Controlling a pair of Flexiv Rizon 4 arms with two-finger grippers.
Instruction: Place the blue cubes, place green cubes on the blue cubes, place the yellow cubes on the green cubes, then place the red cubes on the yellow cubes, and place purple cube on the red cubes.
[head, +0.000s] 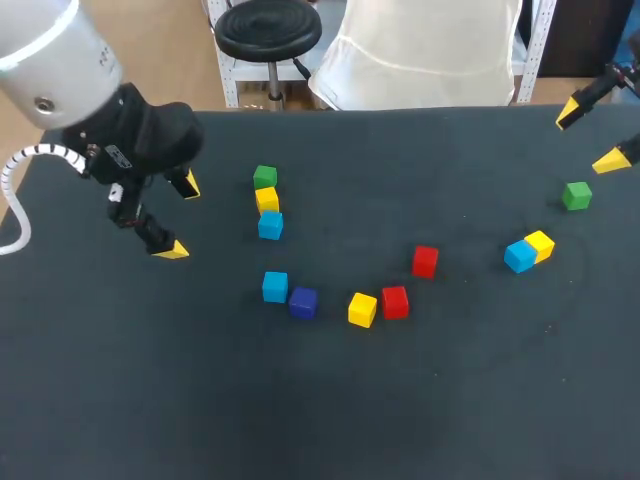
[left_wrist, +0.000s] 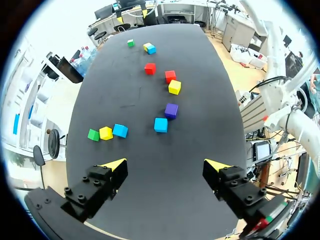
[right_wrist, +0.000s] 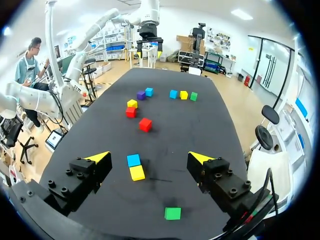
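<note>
Loose cubes lie on the dark table (head: 420, 410). A green cube (head: 265, 177), a yellow cube (head: 267, 199) and a blue cube (head: 270, 225) form a touching row. Mid-table are a blue cube (head: 275, 287), a purple cube (head: 303, 302), a yellow cube (head: 362, 309) and two red cubes (head: 395, 301) (head: 425, 261). At the right a blue cube (head: 519, 256) touches a yellow cube (head: 540, 245), with a green cube (head: 576, 195) behind. My left gripper (head: 180, 217) hangs open and empty left of the row. My right gripper (head: 590, 137) hangs open and empty at the far right edge, the green cube below it.
All cubes rest singly on the table surface, none stacked. The left wrist view shows the row's blue cube (left_wrist: 120, 130) ahead of my left gripper (left_wrist: 166, 167). The far table edge (head: 400, 108) lies close behind my right gripper.
</note>
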